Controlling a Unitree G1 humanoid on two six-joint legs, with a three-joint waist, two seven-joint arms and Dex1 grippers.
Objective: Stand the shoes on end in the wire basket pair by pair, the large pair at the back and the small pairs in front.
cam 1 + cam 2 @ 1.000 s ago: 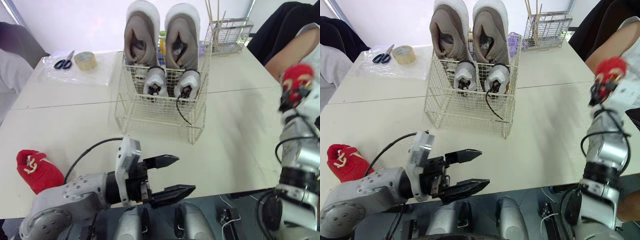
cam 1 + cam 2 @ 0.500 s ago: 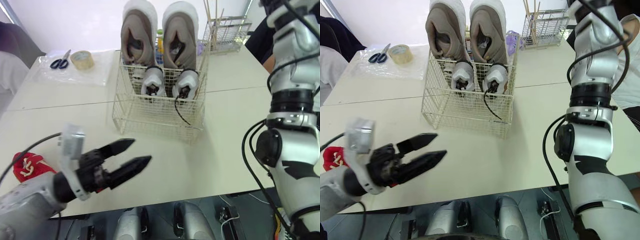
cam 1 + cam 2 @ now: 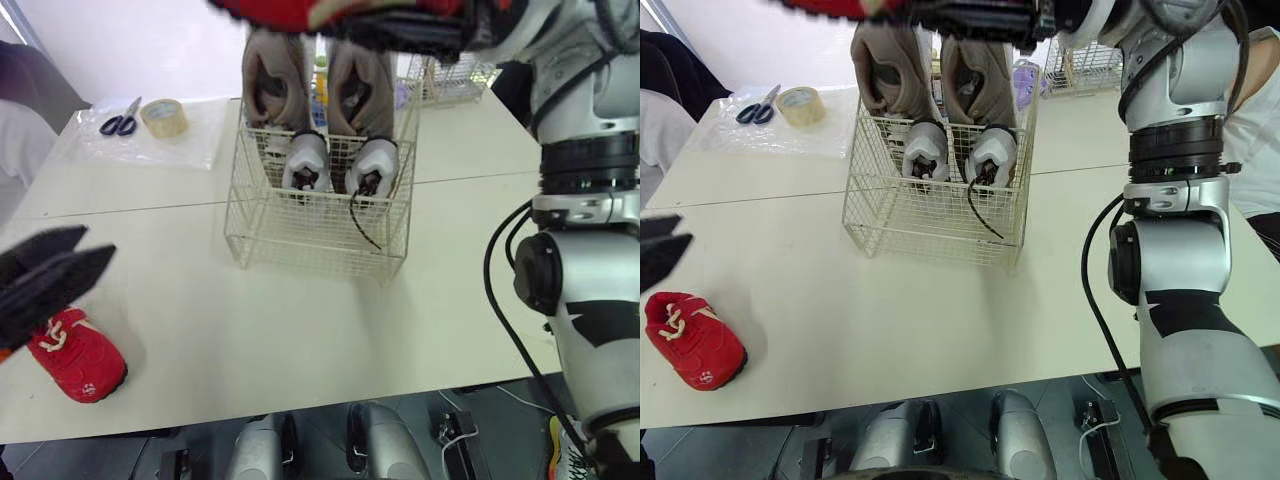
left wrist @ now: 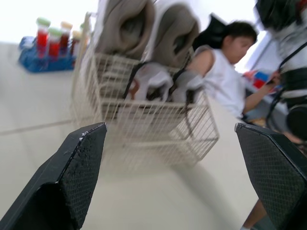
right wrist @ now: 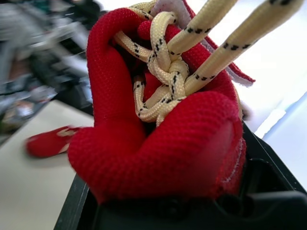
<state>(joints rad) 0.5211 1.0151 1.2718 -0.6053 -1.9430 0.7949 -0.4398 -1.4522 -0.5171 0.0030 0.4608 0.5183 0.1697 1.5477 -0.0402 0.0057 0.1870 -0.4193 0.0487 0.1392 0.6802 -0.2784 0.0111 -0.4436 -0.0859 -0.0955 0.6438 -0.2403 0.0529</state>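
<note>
Cropped at the 12 o'clock edge, the right gripper [image 3: 960, 15] clamps a red shoe [image 5: 158, 120] over the wire basket [image 3: 310, 230], which holds a tan pair [image 3: 320, 75] behind and a grey pair [image 3: 335, 165] in front. The left gripper [image 4: 169, 129], half cropped at 9 o'clock, gapes; a second red shoe [image 3: 78, 358] lies at 8 o'clock

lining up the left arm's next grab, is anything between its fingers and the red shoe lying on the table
Nothing visible stands in the way. The left gripper hovers open well above the red shoe, with just bare table around the shoe.
</note>
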